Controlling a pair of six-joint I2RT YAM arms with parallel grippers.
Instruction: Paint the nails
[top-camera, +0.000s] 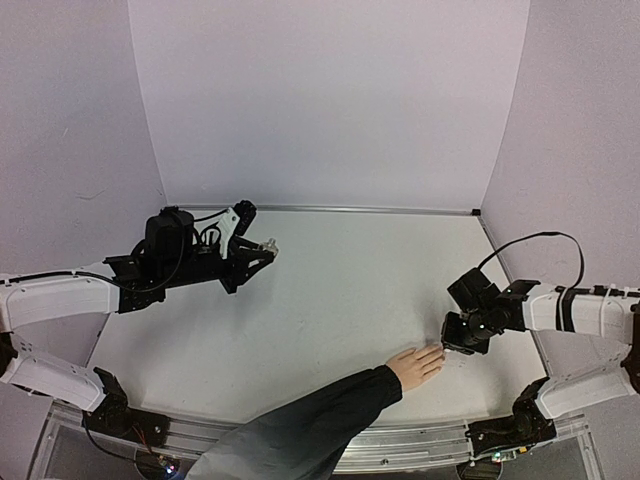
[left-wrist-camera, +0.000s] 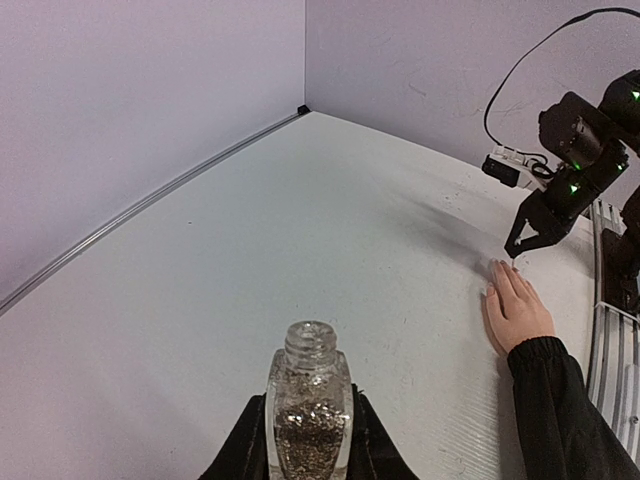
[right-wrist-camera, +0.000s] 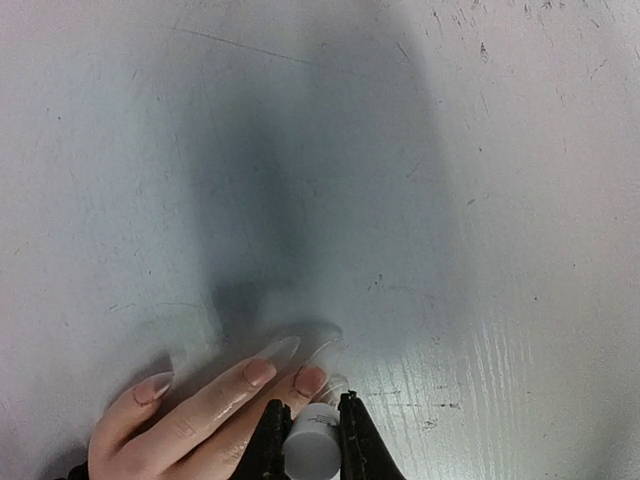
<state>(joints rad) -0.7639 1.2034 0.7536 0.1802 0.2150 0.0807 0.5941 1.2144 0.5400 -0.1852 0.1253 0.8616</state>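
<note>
A pale hand (top-camera: 416, 364) with a black sleeve (top-camera: 310, 425) lies flat on the table at the front, fingers pointing right. Its long clear nails (right-wrist-camera: 276, 350) show in the right wrist view. My right gripper (top-camera: 459, 345) is shut on a white brush cap (right-wrist-camera: 310, 450) and holds it right over the fingertips. From the left wrist view the right gripper (left-wrist-camera: 515, 250) stands just above the hand (left-wrist-camera: 517, 310). My left gripper (top-camera: 262, 250) is shut on a small clear glass bottle (left-wrist-camera: 309, 415) with glitter inside, open-necked, held above the table at the far left.
The white table (top-camera: 340, 300) is walled by lilac panels on three sides. A metal rail (top-camera: 400, 450) runs along the near edge. A black cable (top-camera: 545, 245) loops above the right arm.
</note>
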